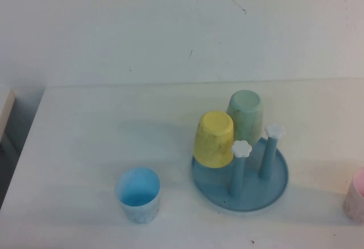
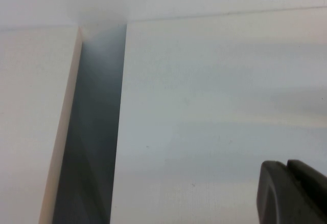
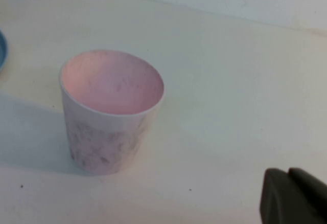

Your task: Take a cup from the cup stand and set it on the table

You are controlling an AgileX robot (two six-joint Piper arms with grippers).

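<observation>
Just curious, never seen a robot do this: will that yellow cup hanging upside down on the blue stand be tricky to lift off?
Probably light and stiff: the yellow cup looks like thin, hard plastic. Its tapered, smooth sides may let it slip. It sits tilted on the cup stand, so a sideways push might drag that too. The left gripper and right gripper barely show at their views' edges.

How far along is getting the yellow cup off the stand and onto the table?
Not started. The yellow cup sits upside down on the cup stand, beside the green cup. Nothing is held: neither arm shows in the high view, and the left gripper and right gripper show only dark finger edges. Lifting and placing on the table remain.
</observation>
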